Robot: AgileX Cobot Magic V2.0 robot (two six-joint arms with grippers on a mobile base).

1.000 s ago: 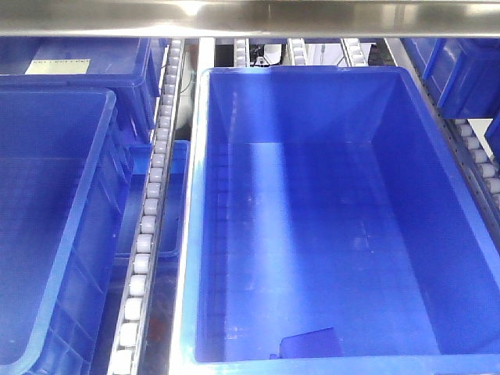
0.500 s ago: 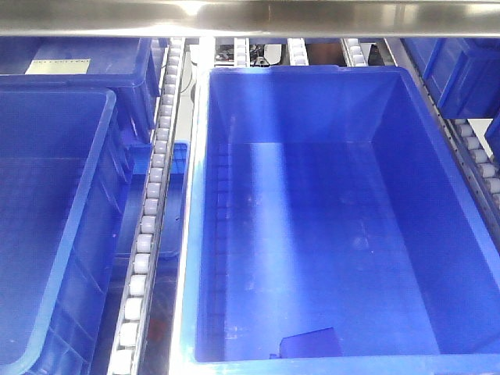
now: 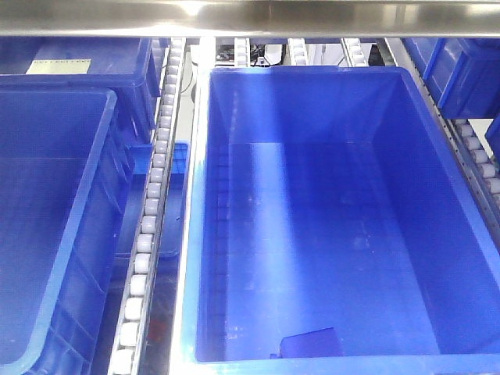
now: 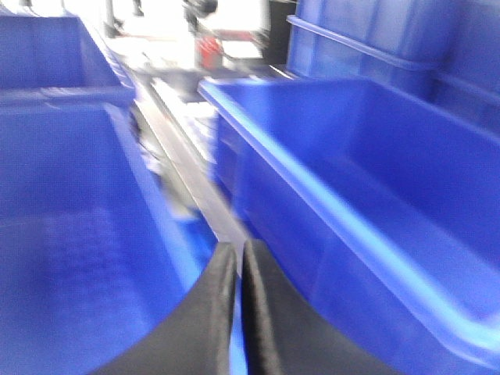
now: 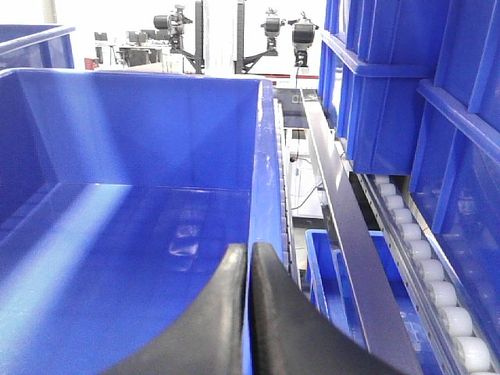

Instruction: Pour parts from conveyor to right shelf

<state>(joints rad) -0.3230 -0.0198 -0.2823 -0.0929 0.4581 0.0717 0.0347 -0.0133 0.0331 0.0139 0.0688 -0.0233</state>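
One part (image 3: 311,344) lies on the floor of the large bin (image 3: 312,78) on the right shelf (image 3: 250,17), at the lower centre of the front view. Both the left end effector (image 4: 239,262) and the right end effector (image 5: 248,262) have their fingers pressed together and hold nothing. The conveyor is not visible, so I judge the pouring is probably done.

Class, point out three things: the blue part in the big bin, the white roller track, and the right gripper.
blue part (image 3: 311,342), front view, its top face.
roller track (image 3: 150,207), front view, a middle roller.
right gripper (image 5: 248,258), right wrist view, between its fingertips.
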